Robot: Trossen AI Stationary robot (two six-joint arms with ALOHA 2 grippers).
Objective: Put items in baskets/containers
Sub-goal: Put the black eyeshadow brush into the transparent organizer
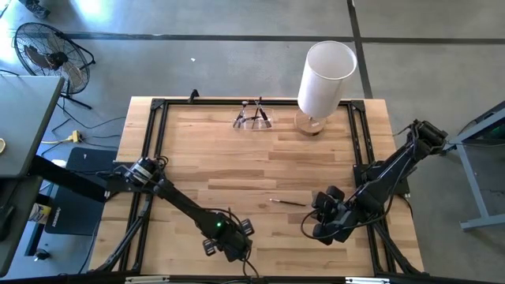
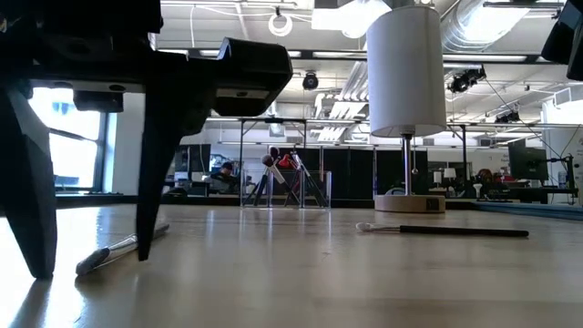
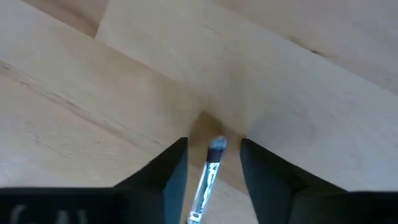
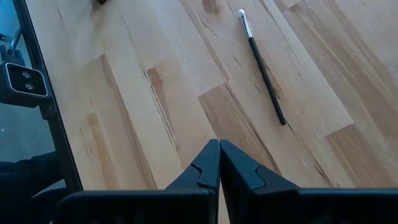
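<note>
A thin brush with a silver ferrule lies flat on the wooden table near its front edge, also seen in the low view. My left gripper is open and points down over it, one finger on each side, not touching. A second brush with a dark handle and pale tip lies flat mid-table. My right gripper is shut and hovers near that brush's handle end, holding nothing. The clear container stands at the far edge with several brushes leaning in it.
A tall white cylinder on a round wooden base stands at the far right, beside the container. Black frame rails run along the table's left, right and far edges. Bare wood lies between the two brushes and the container.
</note>
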